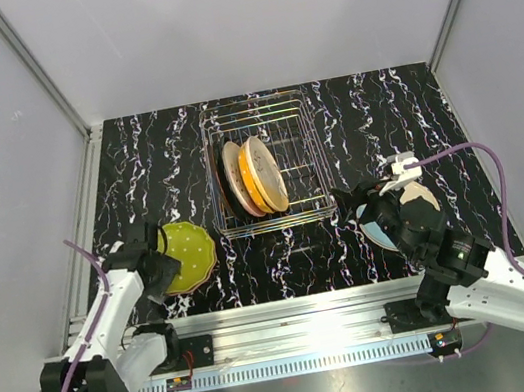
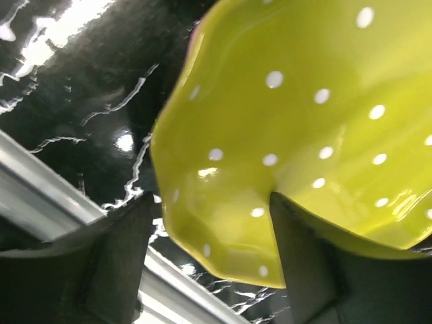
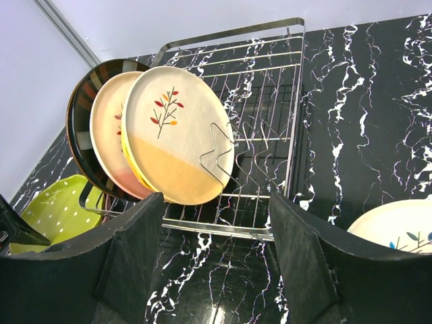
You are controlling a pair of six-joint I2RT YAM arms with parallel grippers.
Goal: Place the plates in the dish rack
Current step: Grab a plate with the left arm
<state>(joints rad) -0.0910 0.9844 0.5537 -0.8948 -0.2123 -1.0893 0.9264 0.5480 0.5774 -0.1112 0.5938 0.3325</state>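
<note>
Our left gripper (image 2: pixel 209 202) is open and straddles the rim of the yellow-green dotted plate (image 2: pixel 304 101), one finger over its face and the other outside its edge. That plate lies on the worktop (image 1: pixel 135 168), left of the dish rack (image 1: pixel 303 112). Our right gripper (image 3: pixel 216 202) is partly open, holds nothing and faces the rack. Several plates (image 1: pixel 256 175) stand on edge in the rack's left half. A cream plate (image 3: pixel 398 229) lies beside the right gripper.

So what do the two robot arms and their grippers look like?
Both the left arm and right arm have white shells, black joints, and a looping purple cable. The left gripper and right gripper have chunky matte black fingers.
</note>
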